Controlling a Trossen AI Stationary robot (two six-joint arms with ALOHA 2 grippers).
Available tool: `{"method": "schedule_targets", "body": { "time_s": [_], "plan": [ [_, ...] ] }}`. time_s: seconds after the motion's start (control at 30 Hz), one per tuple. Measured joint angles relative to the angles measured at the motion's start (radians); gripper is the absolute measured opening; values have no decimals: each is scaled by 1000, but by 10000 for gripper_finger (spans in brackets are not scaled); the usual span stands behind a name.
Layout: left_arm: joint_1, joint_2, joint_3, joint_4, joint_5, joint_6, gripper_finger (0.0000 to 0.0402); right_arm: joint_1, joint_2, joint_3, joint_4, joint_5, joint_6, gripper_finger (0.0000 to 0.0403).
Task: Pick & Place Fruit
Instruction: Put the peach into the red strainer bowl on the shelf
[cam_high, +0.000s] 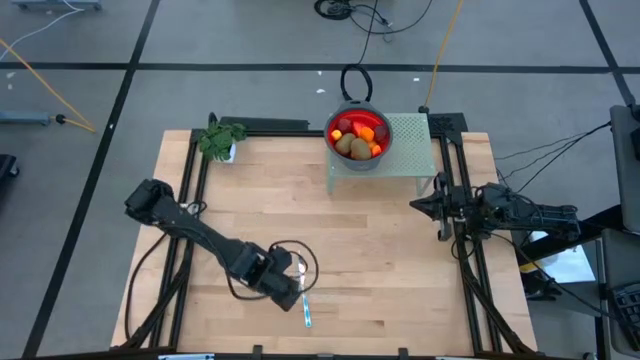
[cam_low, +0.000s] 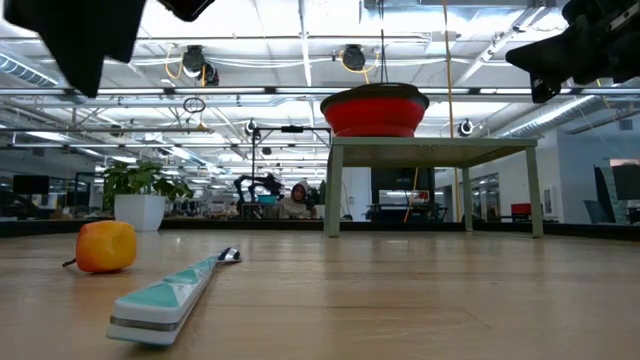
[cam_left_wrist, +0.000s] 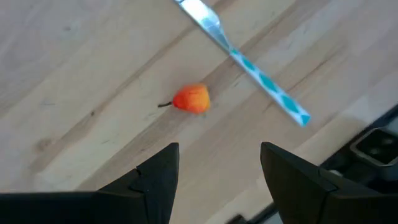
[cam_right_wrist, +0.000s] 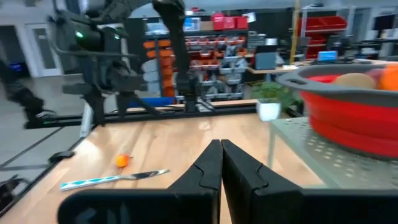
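Note:
A small orange fruit with a short stem (cam_left_wrist: 191, 99) lies on the wooden table, also seen in the low view (cam_low: 105, 246) and the right wrist view (cam_right_wrist: 122, 160). My left gripper (cam_left_wrist: 217, 155) hangs open above it near the table's near edge (cam_high: 288, 278), and hides it in the high view. Several fruit pieces, orange, red and olive-brown, sit in a red bowl (cam_high: 357, 140) on a pale green perforated stand (cam_high: 405, 150) at the far edge. My right gripper (cam_right_wrist: 221, 152) is shut and waits at the table's right side (cam_high: 420, 206).
A knife with a silver blade and teal-patterned handle (cam_left_wrist: 255, 70) lies beside the orange fruit, close to the near edge (cam_high: 304, 303). A small potted green plant (cam_high: 220, 138) stands at the far left corner. Bare wood lies between the fruit and the stand.

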Motion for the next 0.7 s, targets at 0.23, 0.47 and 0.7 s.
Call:
{"method": "schedule_targets", "body": {
  "time_s": [0.23,0.47,0.7],
  "plan": [
    [-33,81,0,21,35,135,225,0,0,0,2,-34,0,0],
    [-50,124,0,32,15,369,225,0,0,0,2,-35,0,0],
    [-69,137,-1,26,-78,722,225,0,0,0,1,-35,-1,0]
  ]
}}
